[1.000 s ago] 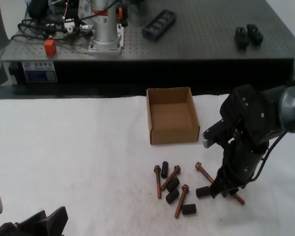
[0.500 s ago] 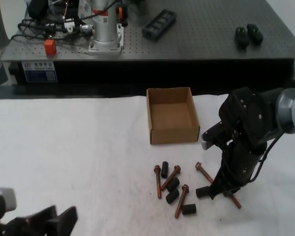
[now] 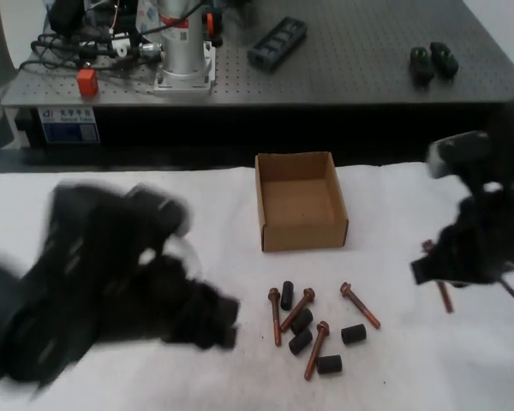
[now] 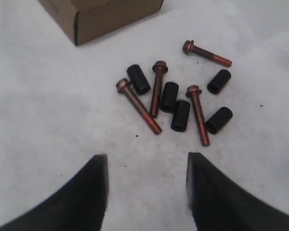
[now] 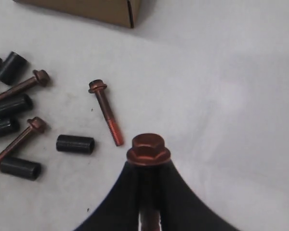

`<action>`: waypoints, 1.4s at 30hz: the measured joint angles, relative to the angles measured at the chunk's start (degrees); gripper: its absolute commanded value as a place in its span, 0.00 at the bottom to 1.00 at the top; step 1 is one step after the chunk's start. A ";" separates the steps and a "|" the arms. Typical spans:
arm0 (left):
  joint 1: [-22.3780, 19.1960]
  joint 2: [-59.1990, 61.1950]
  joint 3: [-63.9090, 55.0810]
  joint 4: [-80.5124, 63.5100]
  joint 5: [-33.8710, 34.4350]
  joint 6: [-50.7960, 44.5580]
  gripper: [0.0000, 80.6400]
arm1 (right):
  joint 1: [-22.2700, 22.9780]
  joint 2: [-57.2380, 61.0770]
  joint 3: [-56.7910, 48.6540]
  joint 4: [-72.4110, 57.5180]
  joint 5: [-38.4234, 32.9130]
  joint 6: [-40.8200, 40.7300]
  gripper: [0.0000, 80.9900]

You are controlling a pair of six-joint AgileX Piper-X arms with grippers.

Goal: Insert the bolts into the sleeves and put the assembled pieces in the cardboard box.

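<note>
Left wrist view shows four loose bolts (image 4: 157, 91), five sleeves (image 4: 169, 97).

my hand (image 5: 148, 169) grips a bolt (image 5: 148, 148), head clear of the grip | loose bolt (image 5: 106, 111) lies near a sleeve (image 5: 75, 144) on the desk (image 5: 221, 96) | cardboard box (image 5: 101, 9) corner farther off

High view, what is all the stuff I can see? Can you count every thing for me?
bolts: four, copper, loose on the cloth near the box
held bolt: one, copper, in the right tool
sleeves: five, black, mixed among the loose bolts
cardboard box: one, brown, open top, behind the pile
cloth: one, white, under everything
orange block: one, orange, on the metal bench at the back
left tool: one, black, open, above the cloth near the pile
right tool: one, black, shut on the held bolt
</note>
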 measured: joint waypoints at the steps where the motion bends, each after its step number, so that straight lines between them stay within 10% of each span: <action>1: -0.51 3.28 -3.79 2.26 0.00 0.27 0.45 | 0.01 -2.69 1.51 0.38 -0.20 0.45 0.03; 13: -8.56 24.70 -33.29 23.94 -9.63 11.41 0.38 | 0.01 -14.72 8.45 3.79 -0.59 4.75 0.03; 33: -6.42 39.48 -49.24 33.82 -10.26 7.88 0.29 | 0.01 -14.72 8.44 4.03 -0.90 5.00 0.03; 42: -5.92 39.59 -49.22 36.70 -10.26 4.75 0.50 | 0.01 -14.72 8.44 4.03 -0.90 5.00 0.03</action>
